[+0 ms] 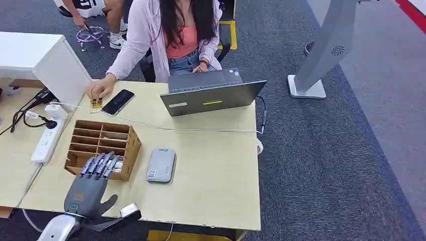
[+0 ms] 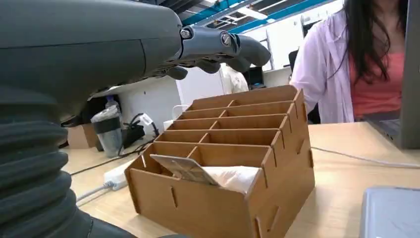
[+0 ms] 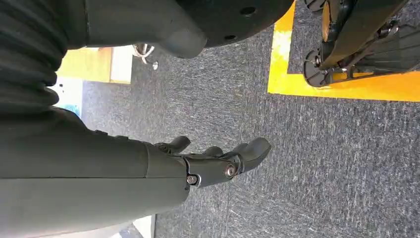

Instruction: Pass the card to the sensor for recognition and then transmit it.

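left hand (image 1: pixel 90 187) hovers over the near end of the wooden slotted box (image 1: pixel 103 148) on the bench (image 1: pixel 216 170), fingers (image 1: pixel 103 164) spread wide and stretched forward, holding nothing; in the left wrist view the fingertips (image 2: pixel 237 49) sit above the box, apart from it; card (image 2: pixel 184 168) leans tilted in the nearest compartment of the box, resting on something white beside it; grey sensor (image 1: pixel 161 164) lies flat on the bench just beside the box, on the robot's right of it; right hand (image 3: pixel 218 161) hangs over grey carpet (image 3: pixel 307 163), fingers loosely apart and gently curled, empty; a person in a pink shirt (image 1: pixel 166 35) sits at the far side of the bench behind a laptop (image 1: pixel 211 93), one hand (image 1: pixel 99 89) on a small yellow item (image 1: pixel 96 104) next to a black phone (image 1: pixel 118 102); white power strip (image 1: pixel 47 140) lies close beside the box on the robot's left; a white cable (image 1: pixel 201 129) crosses the bench between laptop and box.
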Controlling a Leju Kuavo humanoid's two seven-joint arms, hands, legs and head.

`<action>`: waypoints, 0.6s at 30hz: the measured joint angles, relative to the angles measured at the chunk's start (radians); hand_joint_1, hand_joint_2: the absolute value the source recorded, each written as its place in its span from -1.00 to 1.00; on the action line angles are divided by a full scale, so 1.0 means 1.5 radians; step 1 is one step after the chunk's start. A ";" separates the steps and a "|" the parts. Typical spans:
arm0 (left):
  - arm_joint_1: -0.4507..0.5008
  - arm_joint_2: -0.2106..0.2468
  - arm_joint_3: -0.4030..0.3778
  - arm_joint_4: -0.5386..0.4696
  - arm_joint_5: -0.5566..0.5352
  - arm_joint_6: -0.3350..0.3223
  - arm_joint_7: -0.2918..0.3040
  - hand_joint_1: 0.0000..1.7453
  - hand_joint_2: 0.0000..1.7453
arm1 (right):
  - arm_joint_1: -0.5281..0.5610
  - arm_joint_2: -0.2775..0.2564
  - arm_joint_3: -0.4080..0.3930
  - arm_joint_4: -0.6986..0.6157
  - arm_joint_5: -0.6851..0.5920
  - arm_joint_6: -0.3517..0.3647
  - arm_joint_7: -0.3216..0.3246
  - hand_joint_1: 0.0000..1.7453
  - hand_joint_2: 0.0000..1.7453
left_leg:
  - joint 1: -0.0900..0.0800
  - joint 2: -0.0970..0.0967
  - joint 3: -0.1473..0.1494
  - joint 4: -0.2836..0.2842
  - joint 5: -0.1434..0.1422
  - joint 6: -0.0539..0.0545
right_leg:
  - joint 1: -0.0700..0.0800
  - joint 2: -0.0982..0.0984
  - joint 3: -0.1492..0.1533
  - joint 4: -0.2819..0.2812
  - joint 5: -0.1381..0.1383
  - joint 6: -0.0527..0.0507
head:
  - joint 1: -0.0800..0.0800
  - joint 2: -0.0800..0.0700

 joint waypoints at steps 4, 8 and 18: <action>0.000 0.001 0.000 0.008 0.005 -0.012 0.006 -1.00 1.00 | 0.000 0.000 0.000 0.000 0.002 0.000 0.000 -1.00 1.00 | 0.000 0.000 0.000 0.000 0.000 0.000 | 0.000 0.000 0.000 0.000 0.000 0.000 | 0.000 0.000; -0.005 0.000 0.000 0.023 -0.017 -0.004 0.044 -1.00 1.00 | 0.000 0.000 0.000 0.000 0.006 0.000 0.000 -1.00 1.00 | 0.000 0.000 0.000 0.000 0.000 0.000 | 0.000 0.000 0.000 0.000 0.000 0.000 | 0.000 0.000; -0.042 -0.030 0.054 0.101 -0.046 0.060 0.085 -1.00 1.00 | -0.001 0.000 0.002 -0.001 0.026 0.002 0.006 -1.00 1.00 | 0.000 0.000 0.000 0.000 0.000 0.000 | 0.000 -0.001 0.000 0.000 0.000 0.000 | 0.000 0.000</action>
